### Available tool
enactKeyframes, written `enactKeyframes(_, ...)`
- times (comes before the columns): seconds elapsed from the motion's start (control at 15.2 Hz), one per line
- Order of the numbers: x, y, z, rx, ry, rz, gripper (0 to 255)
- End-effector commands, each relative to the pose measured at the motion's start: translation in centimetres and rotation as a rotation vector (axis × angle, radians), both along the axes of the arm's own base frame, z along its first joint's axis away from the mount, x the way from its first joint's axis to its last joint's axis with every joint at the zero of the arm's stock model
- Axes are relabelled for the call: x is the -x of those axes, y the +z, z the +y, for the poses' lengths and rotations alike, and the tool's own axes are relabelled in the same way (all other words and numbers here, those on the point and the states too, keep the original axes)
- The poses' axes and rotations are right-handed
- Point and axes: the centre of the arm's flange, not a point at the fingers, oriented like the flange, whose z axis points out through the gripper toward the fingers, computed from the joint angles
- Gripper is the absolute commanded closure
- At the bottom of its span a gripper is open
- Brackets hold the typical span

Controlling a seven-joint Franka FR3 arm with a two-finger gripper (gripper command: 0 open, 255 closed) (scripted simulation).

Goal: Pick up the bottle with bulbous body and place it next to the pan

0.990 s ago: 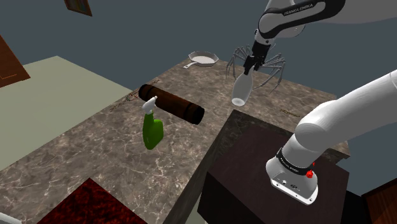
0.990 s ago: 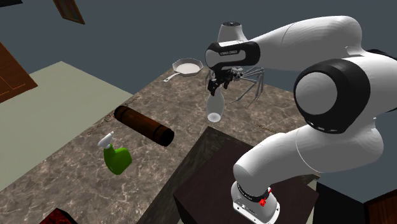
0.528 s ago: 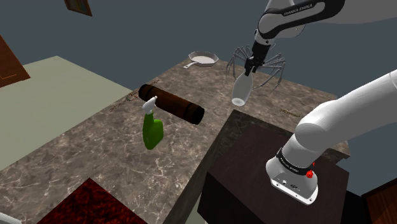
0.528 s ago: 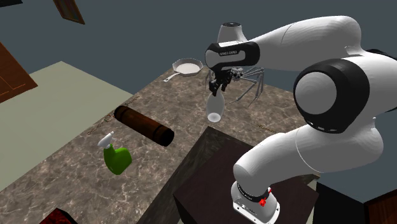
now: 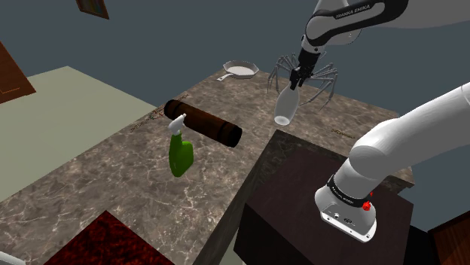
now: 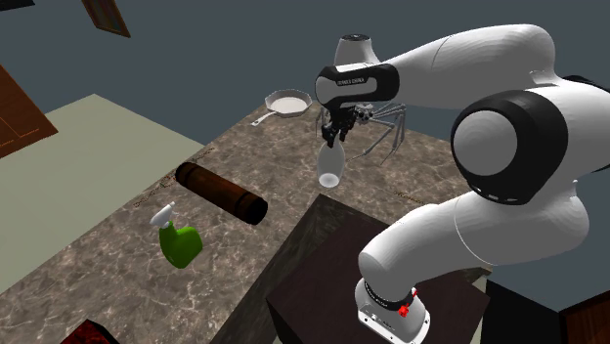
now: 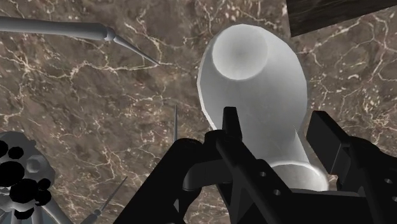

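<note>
In the last second the jaws have closed on the neck of the pale bottle (image 5: 284, 106), which still stands on the surface (image 5: 135, 162). Well apart from the pan (image 5: 241, 70), it likely needs carrying there.

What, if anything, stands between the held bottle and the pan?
Nothing sits squarely between them. The gripper holds the white bottle, which still stands on the counter; the pan lies farther along it. A grey wire-legged object stands close beside the bottle, so its legs could catch.

Brown marbled counter (image 5: 113, 173), pale pan (image 5: 242, 70) at far end, wiry grey object (image 7: 57, 27), brown cylinder (image 5: 203, 123) lying, green spray bottle (image 5: 181, 156)
</note>
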Motion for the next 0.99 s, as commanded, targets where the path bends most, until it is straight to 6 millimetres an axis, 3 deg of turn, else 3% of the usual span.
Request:
enactKeyframes(0.0, 0.0, 0.0, 0.0, 0.0, 0.0, 0.001, 255)
enactKeyframes(0.92, 0.0, 7.4, 0.0, 0.0, 0.0, 0.001, 255)
